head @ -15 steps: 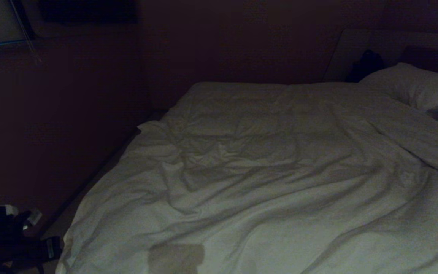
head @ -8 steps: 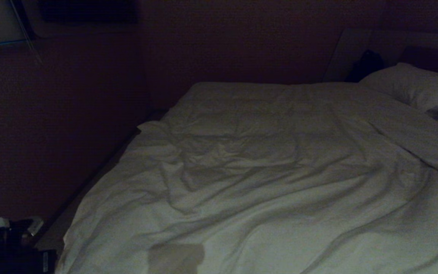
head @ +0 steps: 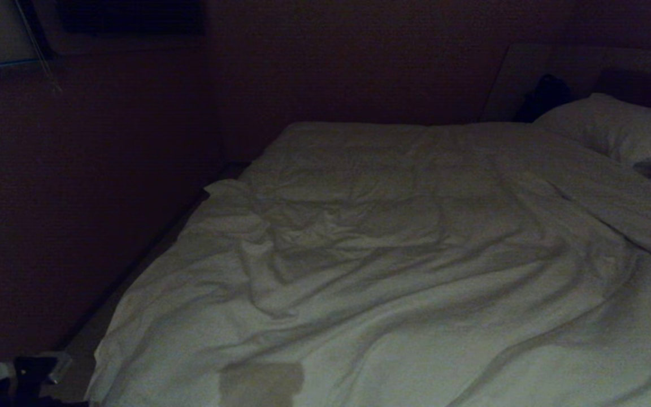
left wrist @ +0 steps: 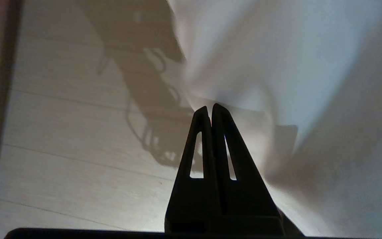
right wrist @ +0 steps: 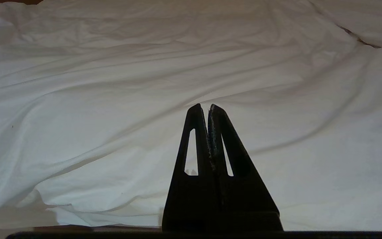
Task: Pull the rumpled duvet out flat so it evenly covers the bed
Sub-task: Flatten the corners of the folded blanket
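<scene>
The white duvet [head: 393,271] lies spread over the bed [head: 85,339], wrinkled, with deep folds near its left side. My left arm [head: 14,379] shows only at the bottom left corner of the head view, beside the bed. In the left wrist view my left gripper [left wrist: 210,107] is shut with nothing between its fingers. It points at the pale floor [left wrist: 71,149], right beside the duvet's hanging edge [left wrist: 277,49]. My right gripper [right wrist: 203,107] is shut and empty, held low over the near part of the duvet [right wrist: 144,83].
A white pillow [head: 619,127] lies at the far right by the dark headboard [head: 642,85]. A dark wall [head: 105,198] runs along the bed's left side, leaving a narrow strip of floor. A dark object [head: 548,93] stands behind the pillow.
My left arm has sunk lower in the head view's bottom left corner and is nearly out of the picture. The duvet has not moved.
</scene>
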Robot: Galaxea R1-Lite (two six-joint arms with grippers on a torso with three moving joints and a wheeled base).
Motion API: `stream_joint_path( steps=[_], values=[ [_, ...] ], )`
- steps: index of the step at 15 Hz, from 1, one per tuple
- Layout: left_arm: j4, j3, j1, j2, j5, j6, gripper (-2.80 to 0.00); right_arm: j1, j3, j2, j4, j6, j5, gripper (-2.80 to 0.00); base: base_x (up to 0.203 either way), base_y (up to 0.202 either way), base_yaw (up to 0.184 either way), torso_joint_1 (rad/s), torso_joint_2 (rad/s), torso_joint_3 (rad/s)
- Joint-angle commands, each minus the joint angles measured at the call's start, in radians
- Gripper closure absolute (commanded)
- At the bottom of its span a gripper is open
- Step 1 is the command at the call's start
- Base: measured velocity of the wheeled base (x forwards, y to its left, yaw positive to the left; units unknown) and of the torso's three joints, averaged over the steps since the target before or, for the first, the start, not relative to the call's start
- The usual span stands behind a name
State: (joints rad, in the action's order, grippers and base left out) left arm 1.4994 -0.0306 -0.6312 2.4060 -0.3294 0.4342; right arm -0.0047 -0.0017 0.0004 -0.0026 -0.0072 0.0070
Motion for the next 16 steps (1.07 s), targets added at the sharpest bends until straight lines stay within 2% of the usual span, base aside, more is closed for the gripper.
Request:
stream_joint_path(
  steps=[1,3,8,10,16],
  values=[
    [0.07,0.029,0.004,0.067,-0.016,0.002,0.0,0.0,0.0,0.001,0.0,0.0,0.001,0.0,0.0,0.0,0.0,0.0,0.0,0.0],
    [0.071,0.03,0.004,0.051,-0.02,-0.005,0.0,0.0,0.0,0.001,0.0,0.0,0.001,0.0,0.0,0.0,0.0,0.0,0.0,0.0],
    [0.071,0.03,0.004,-0.017,-0.063,-0.082,0.0,0.0,0.0,0.001,0.0,0.0,0.001,0.0,0.0,0.0,0.0,0.0,0.0,0.0],
    [0.071,0.03,0.004,-0.007,-0.083,-0.088,0.0,0.0,0.0,0.001,0.0,0.0,0.001,0.0,0.0,0.0,0.0,0.0,0.0,0.0],
    [0.071,0.03,0.02,0.002,-0.085,-0.103,0.0,0.0,0.0,0.001,0.0,0.0,0.001,0.0,0.0,0.0,0.0,0.0,0.0,0.0]
  ],
)
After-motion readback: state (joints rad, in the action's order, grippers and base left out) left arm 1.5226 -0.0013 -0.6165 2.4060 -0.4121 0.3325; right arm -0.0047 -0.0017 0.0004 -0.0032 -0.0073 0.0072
